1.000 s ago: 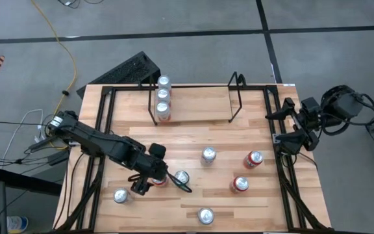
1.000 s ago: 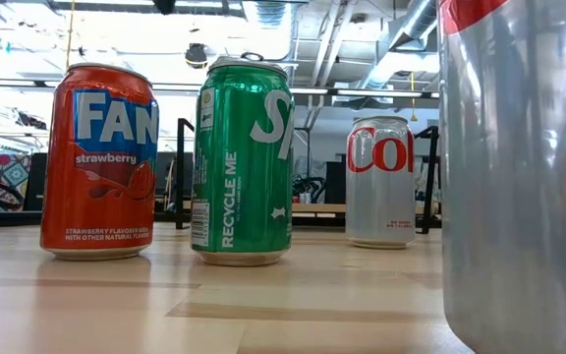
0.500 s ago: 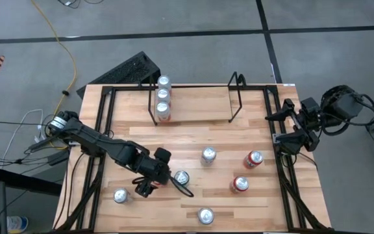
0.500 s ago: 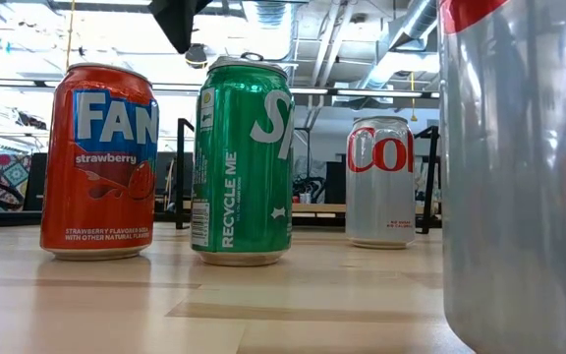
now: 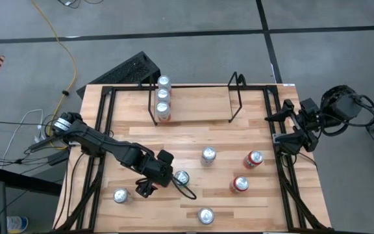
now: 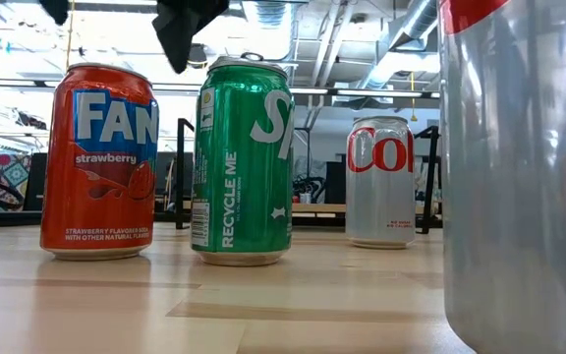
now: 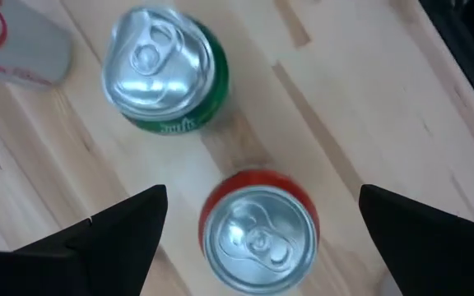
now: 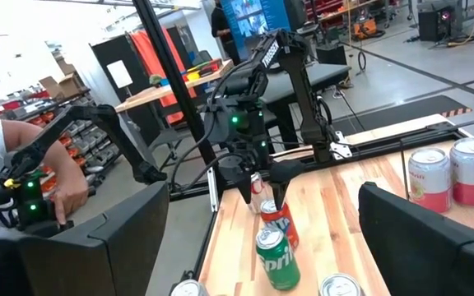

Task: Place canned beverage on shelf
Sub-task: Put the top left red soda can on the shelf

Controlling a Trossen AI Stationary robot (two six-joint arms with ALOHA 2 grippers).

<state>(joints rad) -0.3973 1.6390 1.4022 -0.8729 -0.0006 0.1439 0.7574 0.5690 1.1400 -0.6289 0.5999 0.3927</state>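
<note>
While three cans (image 5: 163, 95) already stand in a row at one end of the shelf (image 5: 198, 103), the left gripper (image 5: 149, 182) hangs spread apart over the red can (image 7: 257, 237) beside the green can (image 7: 164, 76), not yet gripped, and the right gripper (image 5: 279, 129) waits open at the table's edge.

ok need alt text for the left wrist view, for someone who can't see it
Looking straight down, the open left pincer hangs over a red can centred between its two dark fingers and not touching them. A green can stands just beyond it on the light wood table, and part of a silver can shows at the picture's corner.
</note>
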